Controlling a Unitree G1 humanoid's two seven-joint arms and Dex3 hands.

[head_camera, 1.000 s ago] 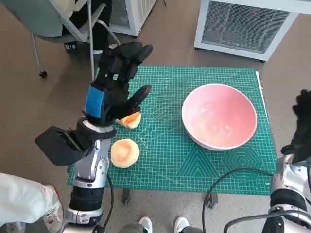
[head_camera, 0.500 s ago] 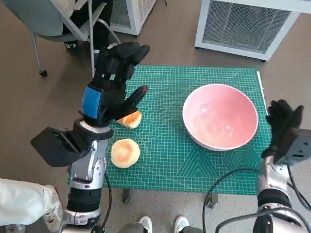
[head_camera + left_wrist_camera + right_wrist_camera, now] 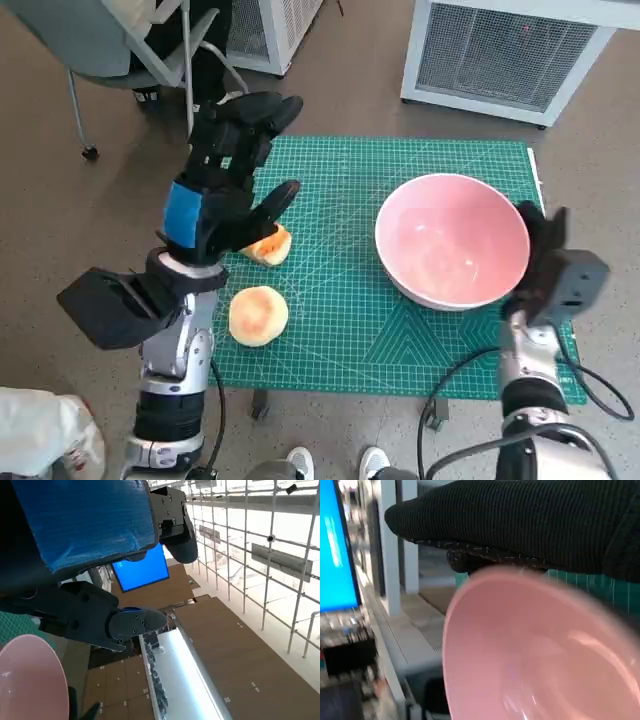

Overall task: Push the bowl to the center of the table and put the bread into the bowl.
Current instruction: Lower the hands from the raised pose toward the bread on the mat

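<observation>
**Right hand at bowl rim, push pending**

Right hand (image 3: pixel 540 250): gloved, holding nothing, set against the bowl's outer wall nearest the table's right edge; finger spread cannot be told.

Bowl (image 3: pixel 452 240): pink, rigid, smooth, likely light and prone to skid; best pushed low on the wall. Stands right of centre.

Bread (image 3: pixel 258 315): two soft pieces near the left edge; one (image 3: pixel 268 246) is partly hidden under the left hand.

Left hand (image 3: pixel 225 180): raised over the left edge, fingers spread, empty.

Green cutting mat (image 3: pixel 400 320) under both hands. White slatted unit (image 3: pixel 500 50) on floor beyond right hand. Grey chair (image 3: pixel 110 50) beyond left hand. Blue screen (image 3: pixel 140 570) past left hand's fingers.
</observation>
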